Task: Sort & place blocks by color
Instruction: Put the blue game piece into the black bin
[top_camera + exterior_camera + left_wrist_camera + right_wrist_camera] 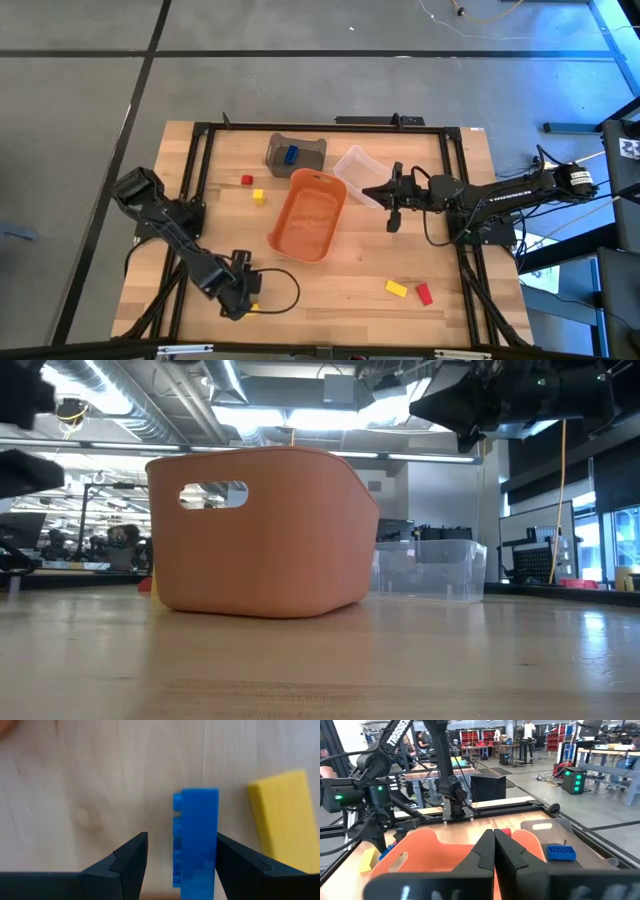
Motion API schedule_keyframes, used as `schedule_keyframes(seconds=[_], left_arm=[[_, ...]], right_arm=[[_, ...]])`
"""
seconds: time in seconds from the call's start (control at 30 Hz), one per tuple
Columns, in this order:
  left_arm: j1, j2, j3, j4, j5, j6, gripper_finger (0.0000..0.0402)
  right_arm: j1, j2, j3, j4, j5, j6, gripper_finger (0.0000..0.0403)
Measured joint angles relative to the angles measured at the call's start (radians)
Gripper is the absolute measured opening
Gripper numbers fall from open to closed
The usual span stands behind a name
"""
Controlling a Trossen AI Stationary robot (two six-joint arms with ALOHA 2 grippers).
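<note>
My left gripper [242, 298] is low over the table's near left part, open. In the left wrist view its fingers [134, 862] stand on either side of a blue bar block [196, 845] that lies flat on the wood, with a yellow block [280, 820] beside it. My right gripper [392, 212] is shut and empty in the air, near the clear bin [360, 170]. Another blue block [291, 154] lies in the grey bin [297, 150]. Red [246, 180] and yellow [259, 196] blocks lie at far left. Yellow [397, 289] and red [424, 294] blocks lie at near right. My left gripper comes from above, its fingers along the blue bar's two long sides. One finger [235, 867] stands right against one long side [215, 840]; whether it touches I cannot tell. The other finger is a clear gap away. The bar lies flat on the table.
The orange tub [260, 530] stands mid-table and fills much of the low view, with the clear bin [430, 570] behind it. The right wrist view shows the tub [420, 850], the grey bin [580, 832] and my left arm [370, 785]. A black frame [200, 140] borders the table.
</note>
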Motion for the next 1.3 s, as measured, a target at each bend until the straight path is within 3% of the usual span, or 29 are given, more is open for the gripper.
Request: schedule_keyframes(seconds=[0.4,0.6,0.83,1.07,1.17,1.3], left_arm=[[0.007,0.0,-0.017,0.02,0.034,-0.004,0.0198],[0.016,0.0,-0.017,0.021,0.077,-0.004,0.016],[0.048,-0.002,-0.017,0.019,0.132,0.065,0.0087],[0.116,-0.112,-0.018,-0.038,0.259,0.083,0.0081],[0.121,-0.25,-0.018,-0.053,0.186,0.125,0.0081],[0.122,-0.473,-0.018,-0.036,-0.091,0.291,0.0081]], right_arm=[[0.0,0.0,0.0,-0.006,0.005,0.0,0.0],[0.0,0.0,0.0,-0.006,0.005,0.0,0.0],[0.0,0.0,0.0,-0.005,0.005,0.0,0.0],[0.0,0.0,0.0,-0.005,0.005,0.0,0.0],[0.0,0.0,0.0,-0.005,0.005,0.0,0.0],[0.0,0.0,0.0,-0.005,0.005,-0.002,0.0]])
